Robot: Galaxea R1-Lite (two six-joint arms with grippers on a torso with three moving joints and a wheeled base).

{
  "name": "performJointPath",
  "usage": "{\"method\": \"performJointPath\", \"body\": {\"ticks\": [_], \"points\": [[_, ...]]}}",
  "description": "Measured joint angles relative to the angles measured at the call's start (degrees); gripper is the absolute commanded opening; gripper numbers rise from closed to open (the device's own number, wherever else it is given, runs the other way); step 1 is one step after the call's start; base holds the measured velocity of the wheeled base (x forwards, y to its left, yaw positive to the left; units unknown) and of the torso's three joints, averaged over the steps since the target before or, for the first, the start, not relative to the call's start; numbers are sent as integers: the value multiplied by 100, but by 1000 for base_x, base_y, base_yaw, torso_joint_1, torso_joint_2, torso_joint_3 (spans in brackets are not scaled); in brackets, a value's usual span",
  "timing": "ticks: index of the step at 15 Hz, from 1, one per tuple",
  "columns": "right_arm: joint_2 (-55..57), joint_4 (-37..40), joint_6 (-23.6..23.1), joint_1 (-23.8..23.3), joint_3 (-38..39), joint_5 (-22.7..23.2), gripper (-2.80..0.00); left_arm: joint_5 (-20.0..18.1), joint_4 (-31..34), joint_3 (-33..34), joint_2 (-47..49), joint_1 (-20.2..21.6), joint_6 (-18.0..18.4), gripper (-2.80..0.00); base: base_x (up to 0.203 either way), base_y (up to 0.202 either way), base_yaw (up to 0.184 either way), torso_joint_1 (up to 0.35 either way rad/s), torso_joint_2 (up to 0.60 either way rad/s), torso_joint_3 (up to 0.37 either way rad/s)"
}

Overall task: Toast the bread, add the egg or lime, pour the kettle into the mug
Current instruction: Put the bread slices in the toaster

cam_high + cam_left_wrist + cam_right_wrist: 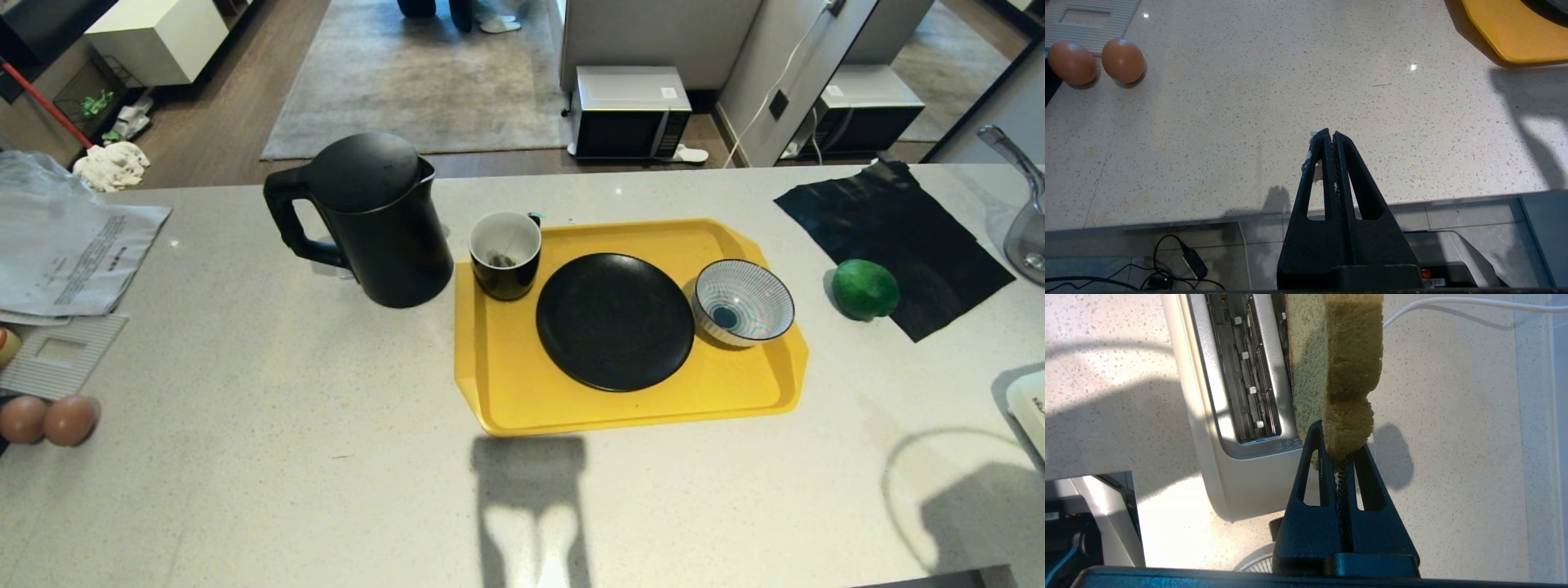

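Observation:
In the right wrist view my right gripper (1341,437) is shut on the lower edge of the bread (1337,355), a thick pale green slice with a brown crust. The slice stands on edge above the silver toaster (1237,469), beside its empty slot (1241,367). The black kettle (371,220) stands left of the black mug (505,255), which has a teabag inside. The lime (864,289) lies at the edge of a black cloth. My left gripper (1329,133) is shut and empty over the counter's near edge. Two brown eggs lie at the counter's left edge.
A yellow tray (506,400) carries the mug, a black plate (614,320) and a blue-striped bowl (742,301). Two plain brown eggs (45,419) lie at the counter's left edge near papers (73,253). The black cloth (894,237) lies at the right.

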Motion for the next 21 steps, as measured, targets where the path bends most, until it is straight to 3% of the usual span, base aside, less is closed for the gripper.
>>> {"method": "performJointPath", "body": {"ticks": [9,14,21], "points": [[-150,4,-140,-4,249,-2,-280,0,1,0,0,0,0,-280,0,0,0,0,0,0],[-48,-2,-788,-1,374,2,-280,-2,0,0,0,0,0,-280,0,0,0,0,0,0],[286,36,-778,13,-367,165,-280,-1,0,0,0,0,0,-280,0,0,0,0,0,0]]}}
